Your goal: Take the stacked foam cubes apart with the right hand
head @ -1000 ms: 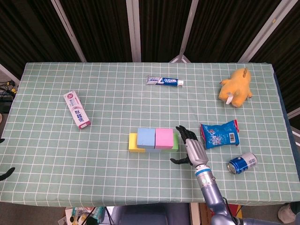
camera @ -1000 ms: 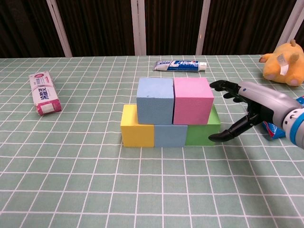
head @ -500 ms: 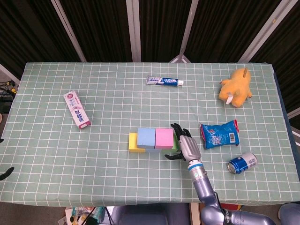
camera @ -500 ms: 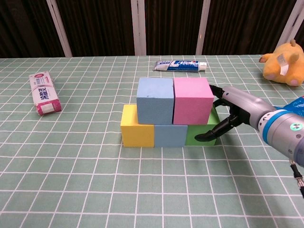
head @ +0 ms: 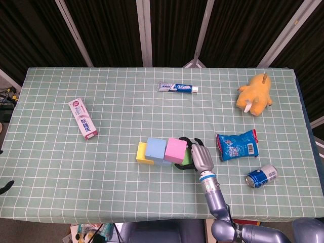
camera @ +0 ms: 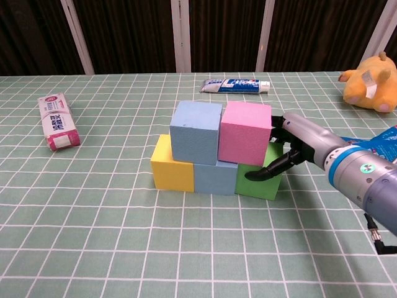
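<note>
The foam stack stands at mid-table, turned a little askew. A light blue cube [camera: 196,131] and a pink cube [camera: 245,133] sit on a bottom row of a yellow cube [camera: 172,172], a blue cube [camera: 214,179] and a green cube [camera: 257,180]. My right hand [camera: 298,139] is against the stack's right end, with its fingers behind the pink cube [head: 176,150] and its thumb [camera: 263,172] across the green cube's front. No cube is lifted. Of my left hand only two dark tips [head: 5,186] show at the left edge of the head view.
A toothpaste tube [head: 177,88] lies at the back, a toothpaste box [head: 83,118] at the left. A yellow plush toy [head: 254,95], a blue snack bag [head: 237,145] and a can [head: 261,175] sit to the right of my right hand.
My right hand moved left from beside the stack and came against the pink and green cubes. The whole stack slid left and twisted slightly.
</note>
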